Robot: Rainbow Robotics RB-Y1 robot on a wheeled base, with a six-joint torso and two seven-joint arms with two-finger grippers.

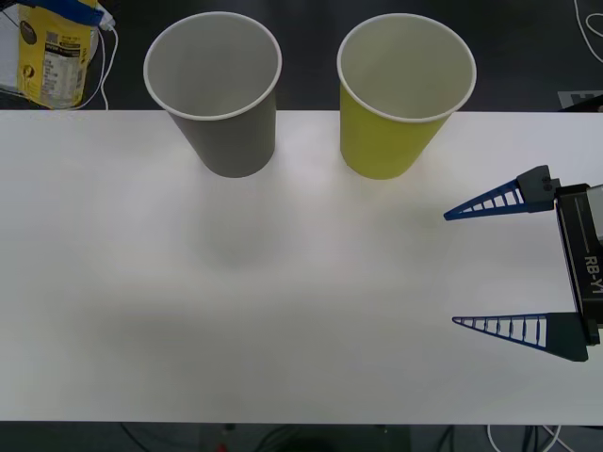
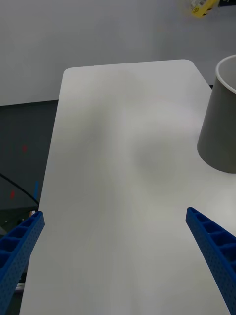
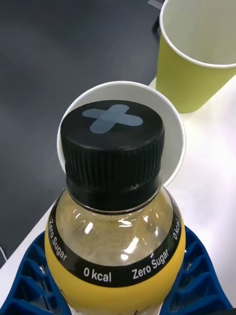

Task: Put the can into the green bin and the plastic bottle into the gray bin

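Note:
The plastic bottle point(image 1: 55, 55), yellow with a black cap, hangs at the far left, level with the table's back edge and left of the gray bin point(image 1: 213, 94). My left gripper point(image 1: 71, 9) is shut on it. In the left wrist view the blue fingers point(image 3: 29, 280) clasp the bottle point(image 3: 115, 241), and its cap overlaps the gray bin's white opening point(image 3: 169, 123). The green bin point(image 1: 405, 99) stands upright to the right of the gray bin. My right gripper point(image 1: 451, 268) hovers open and holds nothing at the table's right side. The can is out of view.
The white table point(image 1: 283, 311) is bare in front of the two bins. Dark floor lies beyond its back edge. The right wrist view takes in the gray bin point(image 2: 221, 118) and the bottle point(image 2: 201, 7) far off.

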